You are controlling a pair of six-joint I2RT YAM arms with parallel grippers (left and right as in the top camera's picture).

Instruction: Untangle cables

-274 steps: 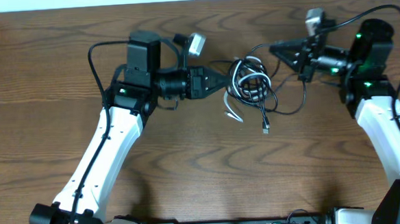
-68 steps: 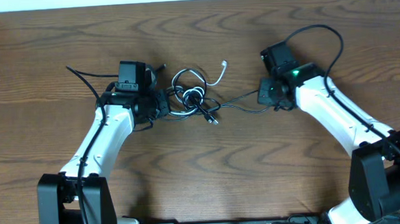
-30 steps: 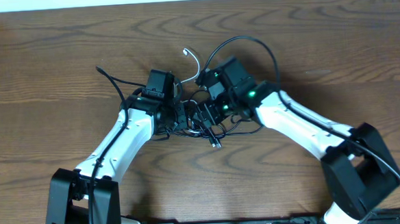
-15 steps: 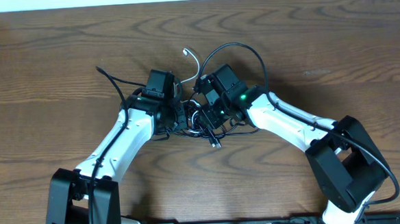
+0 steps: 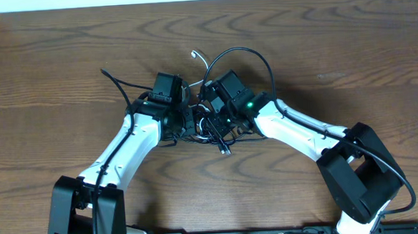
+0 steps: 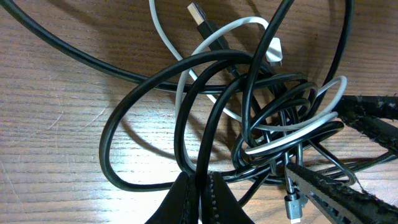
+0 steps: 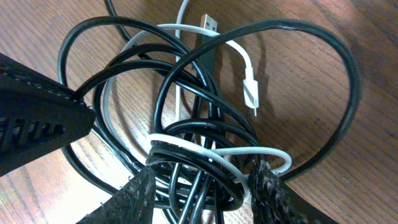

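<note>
Left end effector (image 6: 200, 196) pinched; right end effector (image 7: 204, 179) spread; wrists close together.

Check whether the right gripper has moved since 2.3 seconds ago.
Yes. Against the table, the right gripper has gone left, from right of the cables to directly over them.

One white cable (image 7: 250, 90); a few black cables (image 7: 199, 177)

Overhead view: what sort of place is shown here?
Probably a robotics lab bench: two white-and-black robot arms at a brown wood-grain table, around a tangle of thin black and white cables.
</note>
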